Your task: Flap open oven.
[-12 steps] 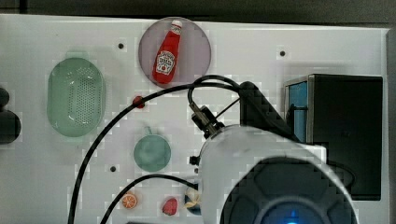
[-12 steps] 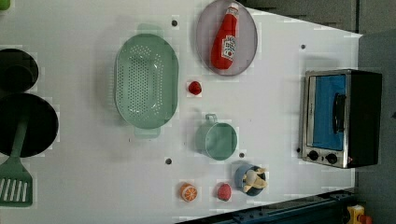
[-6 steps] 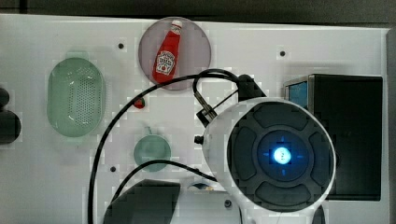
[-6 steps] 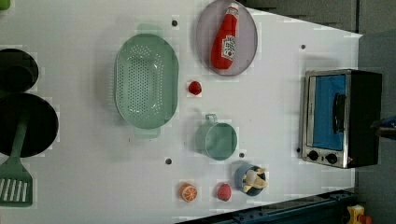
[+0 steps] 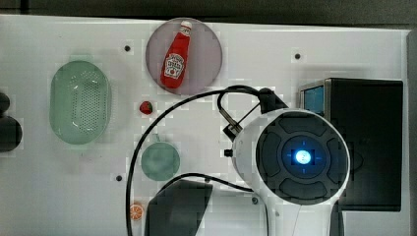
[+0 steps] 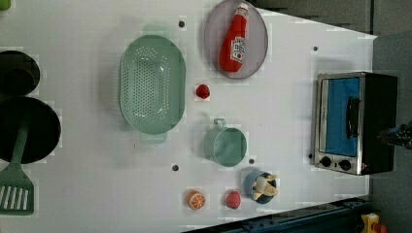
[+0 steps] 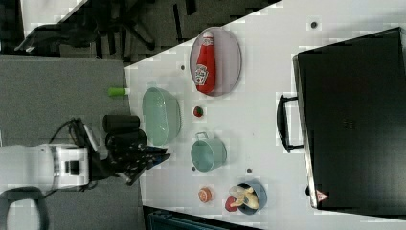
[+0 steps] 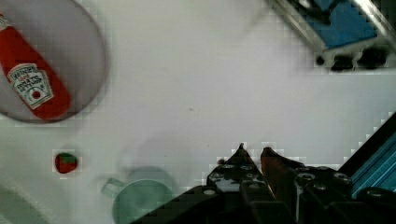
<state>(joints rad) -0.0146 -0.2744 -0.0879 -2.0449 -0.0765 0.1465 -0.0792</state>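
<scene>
While the arm (image 5: 300, 162) hangs high over the white table (image 6: 291, 97), its gripper (image 8: 252, 154) shows in the wrist view with the two fingertips drawn almost together, a thin gap between them and nothing pinched. The oven (image 6: 354, 124) sits at the left view's right edge of the table, blue glass door shut, dark handle (image 6: 353, 117) across it, knobs at one end. Well apart from it lie a ketchup bottle (image 6: 234, 41) on a plate (image 6: 214, 29), a green colander (image 6: 152, 90) and a green cup (image 6: 228, 146).
</scene>
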